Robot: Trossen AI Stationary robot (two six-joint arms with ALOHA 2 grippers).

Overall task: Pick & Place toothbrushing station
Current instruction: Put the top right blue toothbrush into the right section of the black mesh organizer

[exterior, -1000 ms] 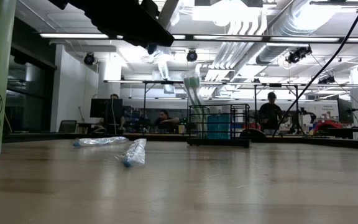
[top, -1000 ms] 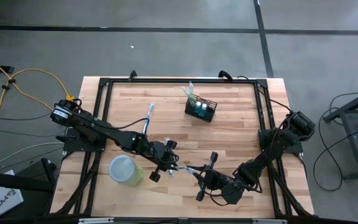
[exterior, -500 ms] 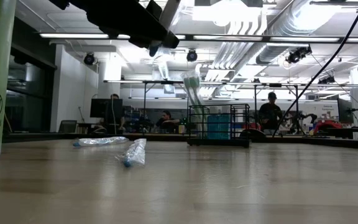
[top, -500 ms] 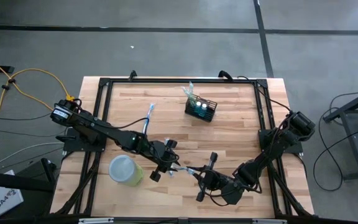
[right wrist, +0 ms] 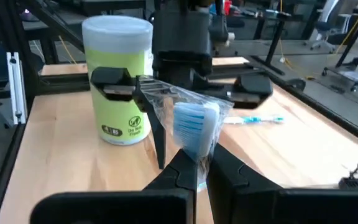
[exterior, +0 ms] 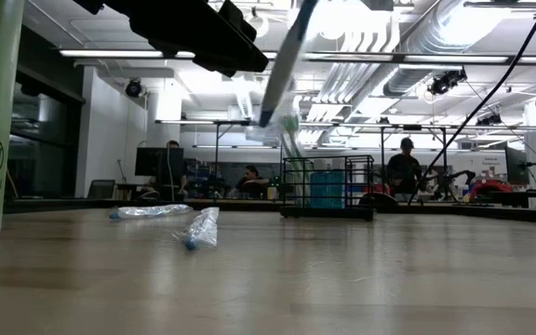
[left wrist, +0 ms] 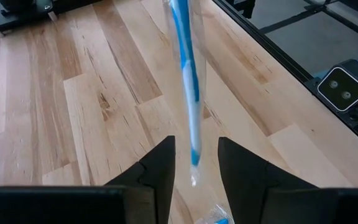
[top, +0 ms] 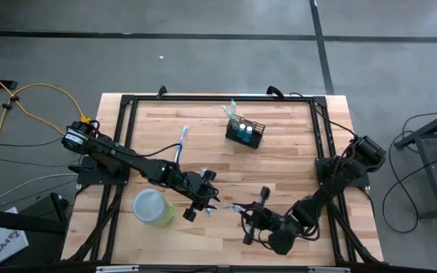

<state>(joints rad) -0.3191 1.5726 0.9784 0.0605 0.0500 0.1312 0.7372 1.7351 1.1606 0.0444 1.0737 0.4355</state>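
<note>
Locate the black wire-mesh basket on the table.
In the high view, the black wire-mesh basket sits at the table's far middle, right of the loose toothbrush.

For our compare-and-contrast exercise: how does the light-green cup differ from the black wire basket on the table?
The cup is round, solid and light green; the basket is rectangular black mesh. The cup stands beside the left arm; the basket sits apart from both arms. The basket's contents show; the cup's do not. Both stand upright on the table.
</note>
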